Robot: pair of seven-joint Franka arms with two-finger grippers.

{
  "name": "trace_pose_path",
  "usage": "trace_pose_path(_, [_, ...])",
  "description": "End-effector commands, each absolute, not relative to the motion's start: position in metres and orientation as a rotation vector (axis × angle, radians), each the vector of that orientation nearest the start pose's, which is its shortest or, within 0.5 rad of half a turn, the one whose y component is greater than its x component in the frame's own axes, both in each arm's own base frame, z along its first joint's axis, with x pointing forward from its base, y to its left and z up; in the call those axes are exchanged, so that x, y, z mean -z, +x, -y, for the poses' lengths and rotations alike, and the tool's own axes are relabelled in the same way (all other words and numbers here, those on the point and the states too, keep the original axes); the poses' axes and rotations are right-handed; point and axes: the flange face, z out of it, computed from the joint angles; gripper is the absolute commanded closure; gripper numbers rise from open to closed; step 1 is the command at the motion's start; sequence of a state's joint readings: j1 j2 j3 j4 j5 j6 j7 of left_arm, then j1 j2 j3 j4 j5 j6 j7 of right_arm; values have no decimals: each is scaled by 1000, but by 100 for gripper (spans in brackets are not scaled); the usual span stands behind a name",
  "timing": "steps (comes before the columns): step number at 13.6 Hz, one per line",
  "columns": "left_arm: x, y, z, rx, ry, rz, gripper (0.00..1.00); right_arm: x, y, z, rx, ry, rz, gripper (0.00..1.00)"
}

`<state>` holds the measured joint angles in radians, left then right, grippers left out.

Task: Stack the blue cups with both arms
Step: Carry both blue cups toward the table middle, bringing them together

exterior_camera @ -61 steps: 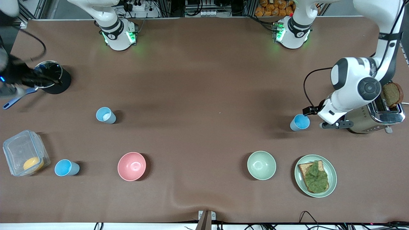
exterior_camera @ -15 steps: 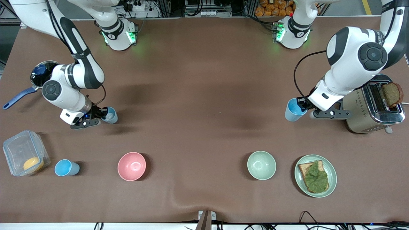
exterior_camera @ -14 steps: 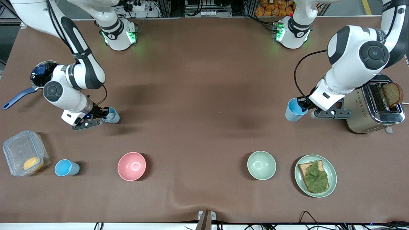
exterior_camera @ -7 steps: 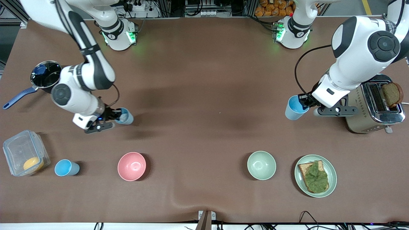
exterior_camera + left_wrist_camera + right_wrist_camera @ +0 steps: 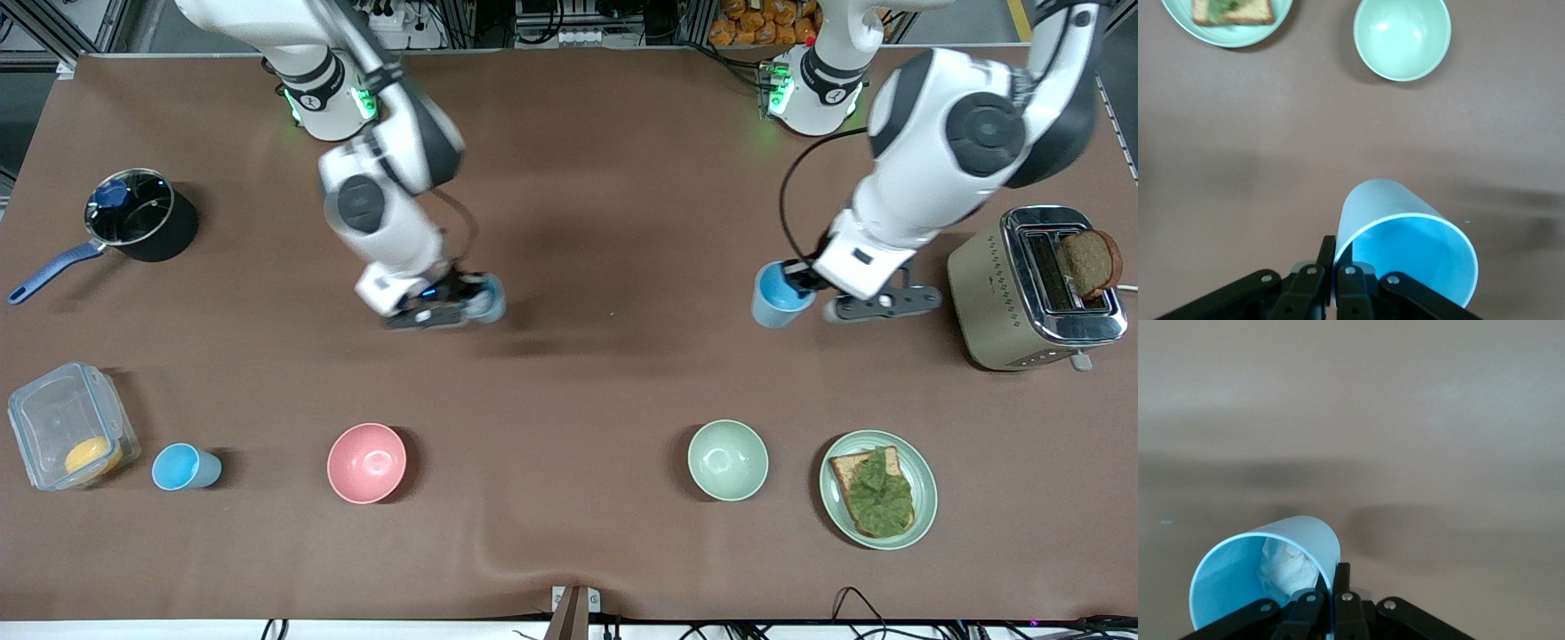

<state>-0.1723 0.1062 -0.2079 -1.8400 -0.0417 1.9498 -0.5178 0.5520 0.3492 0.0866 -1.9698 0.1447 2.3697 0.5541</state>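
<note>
My left gripper [image 5: 805, 283] is shut on the rim of a bright blue cup [image 5: 776, 300], which hangs tilted over the table toward the left arm's end. In the left wrist view one finger sits inside that cup [image 5: 1405, 247] and one outside, at the gripper [image 5: 1333, 267]. My right gripper [image 5: 464, 295] is shut on the rim of a paler blue cup [image 5: 487, 304], over the table's middle. The right wrist view shows crumpled white paper inside this cup [image 5: 1265, 580]. Another blue cup [image 5: 182, 467] stands near the front camera.
A pink bowl [image 5: 366, 462], a pale green bowl [image 5: 727, 460] and a plate [image 5: 925, 489] with toast stand nearer the front camera. A toaster [image 5: 1031, 293] sits at the left arm's end. A pot [image 5: 133, 218] and a clear container [image 5: 44, 409] sit at the right arm's end.
Both arms have carried their cups toward the middle of the table. The right arm has travelled much farther than the left. Both grips have held.
</note>
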Motion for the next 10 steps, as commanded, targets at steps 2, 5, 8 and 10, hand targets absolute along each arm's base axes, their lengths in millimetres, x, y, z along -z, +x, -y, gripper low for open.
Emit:
trace_pose_path(2, [-461, 548, 266, -81, -3200, 350, 100, -246, 480, -436, -9, -2965, -197, 100])
trace_pose_path(5, [-441, 544, 293, -97, -3195, 415, 100, -237, 479, -439, -5, -2966, -219, 91])
trace_pose_path(8, [-428, 538, 316, -100, -3195, 452, 100, -243, 485, -434, -1, -2964, -228, 53])
trace_pose_path(10, [-429, 533, 328, -93, -3197, 485, 100, -260, 494, -432, -47, -2982, -241, 45])
